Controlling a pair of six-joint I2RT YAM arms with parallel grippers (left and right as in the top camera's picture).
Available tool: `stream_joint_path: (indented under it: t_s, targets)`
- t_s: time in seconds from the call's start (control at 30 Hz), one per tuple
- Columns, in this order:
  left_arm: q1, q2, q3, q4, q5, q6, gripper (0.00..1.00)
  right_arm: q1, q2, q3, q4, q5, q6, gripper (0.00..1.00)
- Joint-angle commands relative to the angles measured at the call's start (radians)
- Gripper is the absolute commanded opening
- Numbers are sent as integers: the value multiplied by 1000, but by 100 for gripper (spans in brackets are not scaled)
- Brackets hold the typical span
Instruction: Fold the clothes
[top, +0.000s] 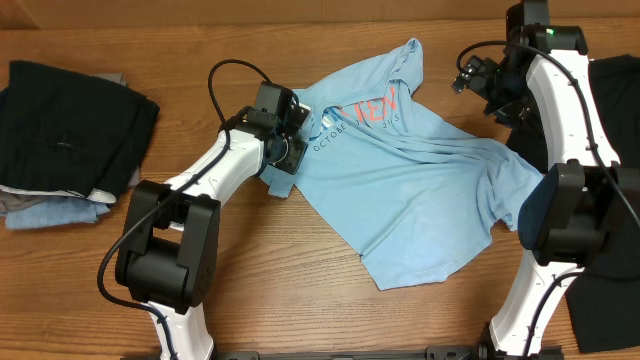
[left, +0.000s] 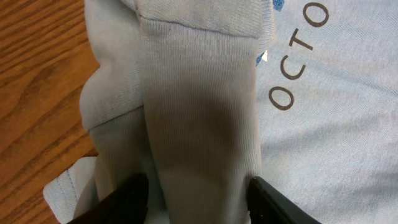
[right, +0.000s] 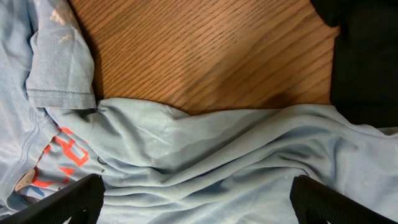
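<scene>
While the light blue T-shirt (top: 420, 190) lies unfolded and rumpled across the middle of the wooden tabletop (top: 300, 290), both robot arms reach over it. Orange-red letters (top: 375, 108) and a curved line of darker print show near the shirt's upper left. The left pincer (left: 196, 202) sits at the shirt's left edge, just beside the print. Its two black fingers (left: 121, 202) stand partly apart, with a thick ridge of blue fabric filling the gap. Whether they press the fabric or only straddle it cannot be told. The right pincer (right: 199, 202) hangs above the shirt's upper right part, fingers spread wide, holding nothing. A pile of folded dark, grey and blue garments (top: 70, 130) rests at the tabletop's far left, well apart from the shirt. A black garment (top: 610, 310) lies at the right edge, just beside the shirt.
</scene>
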Motion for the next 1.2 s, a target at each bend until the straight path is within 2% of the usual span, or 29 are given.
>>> stream_joint_path:
  t_s: [0.0, 0.13, 0.17, 0.27, 0.3, 0.37, 0.5, 0.6, 0.8, 0.83, 0.93, 1.03, 1.17]
  targets:
    - [-1, 8, 14, 0, 0, 26, 46, -1, 3, 1, 4, 5, 4, 100]
    - [0, 8, 14, -3, 32, 26, 32, -1, 3, 1, 4, 5, 5, 100]
    - [0, 8, 14, -3, 32, 25, 33, -1, 3, 1, 4, 5, 4, 100]
    - [0, 8, 14, -3, 32, 25, 47, -1, 3, 1, 4, 5, 5, 100]
    - [0, 8, 13, -4, 31, 25, 56, -1, 3, 1, 4, 5, 4, 100]
    - [0, 8, 13, -3, 32, 25, 57, -1, 3, 1, 4, 5, 4, 100]
    - [0, 10, 11, -3, 32, 14, 49, -1, 3, 1, 4, 5, 4, 100]
    - [0, 10, 2, 3, 31, 2, 36, -1, 3, 1, 4, 5, 4, 100]
    - [0, 10, -9, 15, 31, -9, 29, -1, 3, 1, 3, 5, 4, 100]
    - [0, 10, -9, 16, 31, -8, 24, -1, 3, 1, 3, 5, 4, 100]
    - [0, 10, -9, 16, 31, -8, 18, -1, 3, 1, 4, 5, 5, 100]
    - [0, 10, -9, 15, 31, -12, 19, -1, 3, 1, 3, 5, 5, 100]
    - [0, 11, -10, 35, 8, -12, 32, -1, 3, 1, 3, 5, 5, 100]
